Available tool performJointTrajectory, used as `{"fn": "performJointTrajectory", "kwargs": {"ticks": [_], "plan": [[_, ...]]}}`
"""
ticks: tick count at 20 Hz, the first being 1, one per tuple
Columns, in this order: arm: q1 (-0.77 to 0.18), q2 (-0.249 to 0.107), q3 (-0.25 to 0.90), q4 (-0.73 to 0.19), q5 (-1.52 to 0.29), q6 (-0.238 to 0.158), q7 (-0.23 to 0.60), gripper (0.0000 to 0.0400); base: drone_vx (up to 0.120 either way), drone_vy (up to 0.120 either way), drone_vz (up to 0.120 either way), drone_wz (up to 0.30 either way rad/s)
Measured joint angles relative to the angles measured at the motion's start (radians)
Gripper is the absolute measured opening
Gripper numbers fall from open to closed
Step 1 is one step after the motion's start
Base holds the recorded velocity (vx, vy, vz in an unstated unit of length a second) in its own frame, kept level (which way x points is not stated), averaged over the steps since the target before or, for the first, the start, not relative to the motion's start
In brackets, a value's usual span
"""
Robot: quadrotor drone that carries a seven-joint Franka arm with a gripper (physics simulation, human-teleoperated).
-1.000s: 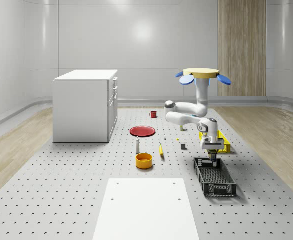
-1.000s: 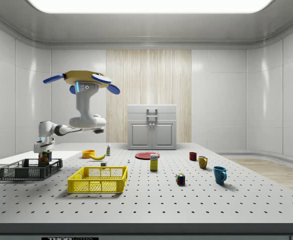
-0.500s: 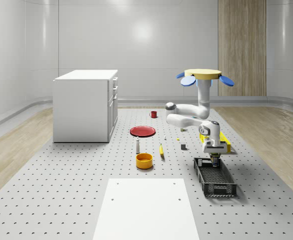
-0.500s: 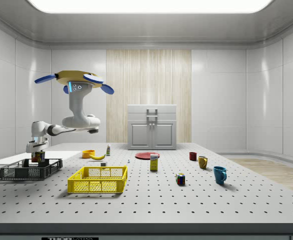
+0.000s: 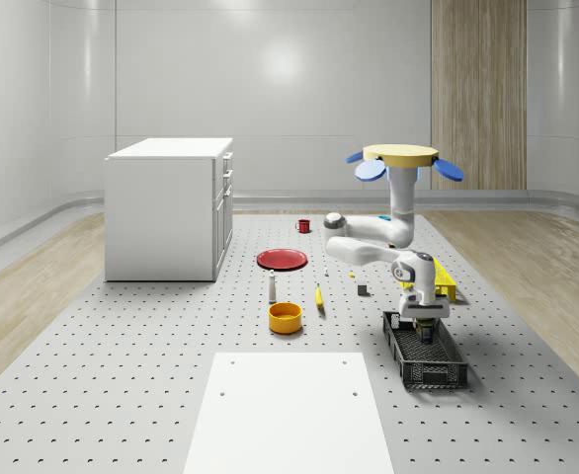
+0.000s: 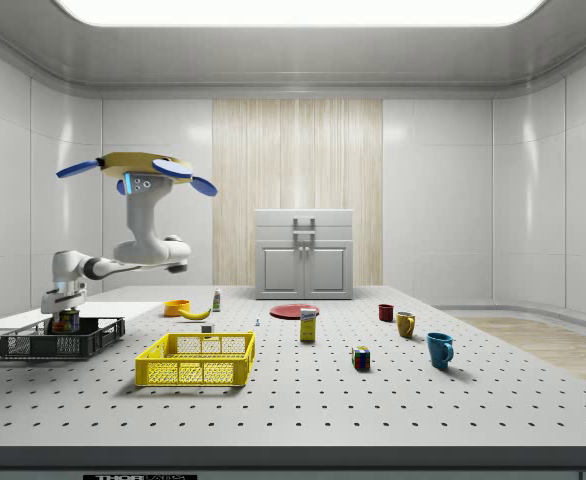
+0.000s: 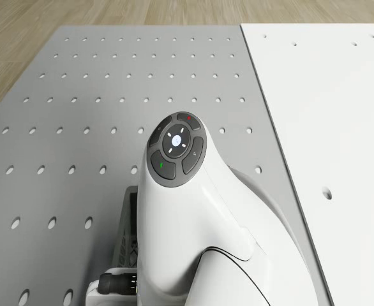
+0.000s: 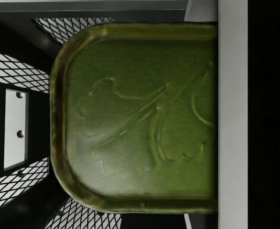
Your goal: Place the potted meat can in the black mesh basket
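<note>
The end effector (image 5: 425,332) is lowered into the black mesh basket (image 5: 439,368), clenched on the potted meat can (image 6: 69,321), which sits between its fingers inside the basket's far half in the whole-scene view. In the wrist view the can's green embossed end (image 8: 140,119) is pressed against one pale finger (image 8: 232,114), with mesh walls around it. The arm (image 5: 369,242) bends down from the drone (image 5: 399,158), which hovers above the tabletop (image 5: 122,375), farther back than the basket. The yellow basket (image 6: 196,359) lies just beyond the black one. In the whole-scene view, an orange bowl (image 5: 285,316), a banana (image 5: 319,296) and a red plate (image 5: 283,259) lie to the left.
</note>
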Motion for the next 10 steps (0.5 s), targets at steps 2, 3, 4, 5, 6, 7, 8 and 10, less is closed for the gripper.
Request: {"fn": "performJointTrajectory", "kwargs": {"ticks": [2, 3, 4, 5, 6, 7, 8, 10], "plan": [[0.000, 0.000, 0.000, 0.000, 0.000, 0.000, 0.000, 0.0282, 0.120, 0.000, -0.100, 0.000], [0.000, 0.000, 0.000, 0.000, 0.000, 0.000, 0.000, 0.0282, 0.080, 0.000, 0.000, 0.000], [0.000, -0.001, -0.001, 0.000, -0.001, 0.001, 0.000, 0.0281, 0.000, 0.000, 0.000, 0.000], [-0.001, -0.001, -0.006, 0.001, -0.005, 0.003, 0.000, 0.0281, 0.000, 0.000, 0.000, 0.000], [-0.002, -0.001, -0.013, 0.003, -0.012, 0.006, 0.000, 0.0281, 0.000, 0.000, 0.000, 0.000], [-0.004, -0.001, -0.023, 0.005, -0.021, 0.010, 0.000, 0.0281, 0.000, 0.000, 0.000, 0.000], [-0.005, -0.001, -0.034, 0.008, -0.031, 0.014, 0.001, 0.0281, 0.000, 0.000, 0.000, 0.000], [-0.010, -0.001, -0.059, 0.015, -0.054, 0.024, 0.002, 0.0281, 0.000, 0.000, 0.000, 0.000]]}}
